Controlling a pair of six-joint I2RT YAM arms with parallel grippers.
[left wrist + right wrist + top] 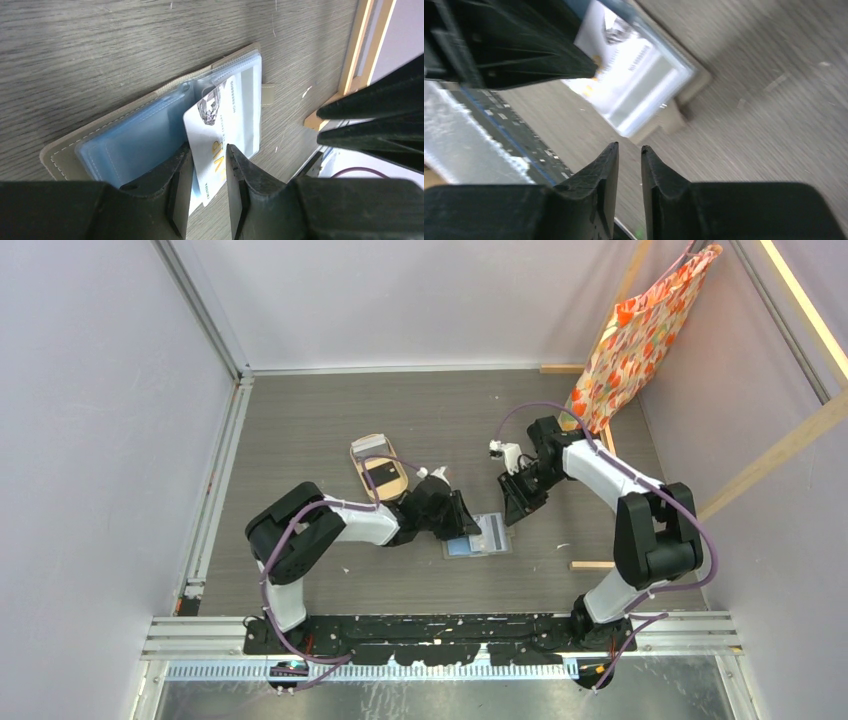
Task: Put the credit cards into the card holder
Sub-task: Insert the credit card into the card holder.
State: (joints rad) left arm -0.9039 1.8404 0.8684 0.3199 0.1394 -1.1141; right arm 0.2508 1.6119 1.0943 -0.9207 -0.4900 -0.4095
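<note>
White credit card point(220, 125) sits half inside the card holder point(65, 155), long axis toward the nearer left end effector point(207, 146), unclenched, grasping nothing; right end effector point(628, 146) also parted, empty.

Lab cell: plain walls point(90, 390), aluminium rails point(440, 635)

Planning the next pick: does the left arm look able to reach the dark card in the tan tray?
Likely yes. The dark card lies uncovered in the tan tray near the left gripper, whose open jaws must first clear the white card.
</note>
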